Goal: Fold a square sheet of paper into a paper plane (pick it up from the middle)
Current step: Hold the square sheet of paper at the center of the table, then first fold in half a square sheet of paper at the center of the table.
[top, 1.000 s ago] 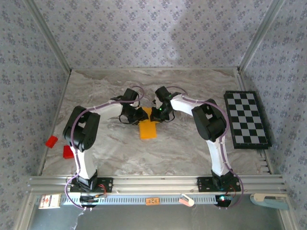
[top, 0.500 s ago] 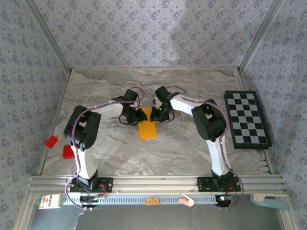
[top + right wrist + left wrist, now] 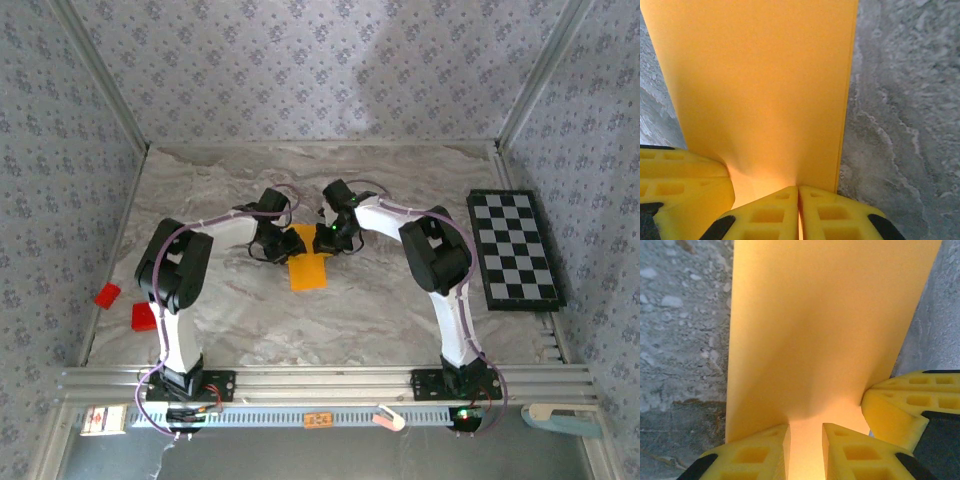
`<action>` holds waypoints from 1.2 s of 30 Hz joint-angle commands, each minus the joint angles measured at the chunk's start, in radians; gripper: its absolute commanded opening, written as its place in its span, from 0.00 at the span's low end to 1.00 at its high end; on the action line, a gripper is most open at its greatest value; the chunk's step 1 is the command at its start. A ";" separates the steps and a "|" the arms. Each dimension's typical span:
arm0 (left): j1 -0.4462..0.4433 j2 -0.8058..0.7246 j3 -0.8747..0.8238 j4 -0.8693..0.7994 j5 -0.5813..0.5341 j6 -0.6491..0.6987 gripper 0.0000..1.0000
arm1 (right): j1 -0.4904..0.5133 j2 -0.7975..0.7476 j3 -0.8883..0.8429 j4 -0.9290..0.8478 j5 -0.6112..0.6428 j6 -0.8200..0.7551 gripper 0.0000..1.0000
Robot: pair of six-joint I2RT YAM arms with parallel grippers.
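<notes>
The square sheet of paper (image 3: pixel 308 270) lies on the marble table as a narrow orange-yellow strip, its middle between the two grippers. My left gripper (image 3: pixel 284 240) is part open over the paper's left side. In the left wrist view its fingertips (image 3: pixel 806 440) stand a narrow gap apart, with the paper (image 3: pixel 825 330) between them. My right gripper (image 3: pixel 323 238) is over the right side. Its fingertips (image 3: pixel 798 200) are pressed together on the paper (image 3: pixel 760 75) near its right edge. Each wrist view catches a yellow finger of the other gripper (image 3: pixel 900 405) (image 3: pixel 685 175) close by.
A black-and-white checkerboard (image 3: pixel 513 248) lies at the table's right side. Two small red blocks (image 3: pixel 107 295) (image 3: pixel 143 316) sit at the left edge, beside the left arm. Patterned walls close the table on three sides.
The left arm's elbow has shifted very slightly. Both grippers and the paper stay where they were.
</notes>
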 commanded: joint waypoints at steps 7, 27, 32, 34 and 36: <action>0.008 -0.029 -0.003 0.007 0.034 -0.009 0.24 | 0.007 0.104 -0.037 -0.111 0.126 -0.004 0.11; 0.089 -0.055 -0.139 -0.056 -0.059 0.058 0.23 | 0.012 0.128 -0.062 -0.155 0.220 -0.018 0.11; 0.109 -0.142 -0.134 -0.064 -0.051 0.081 0.23 | 0.010 0.130 -0.060 -0.160 0.229 -0.024 0.11; 0.109 -0.170 -0.123 -0.027 0.012 0.067 0.23 | 0.010 0.130 -0.058 -0.160 0.229 -0.026 0.11; 0.098 -0.186 -0.114 0.034 0.077 0.037 0.23 | 0.011 0.131 -0.055 -0.161 0.221 -0.029 0.11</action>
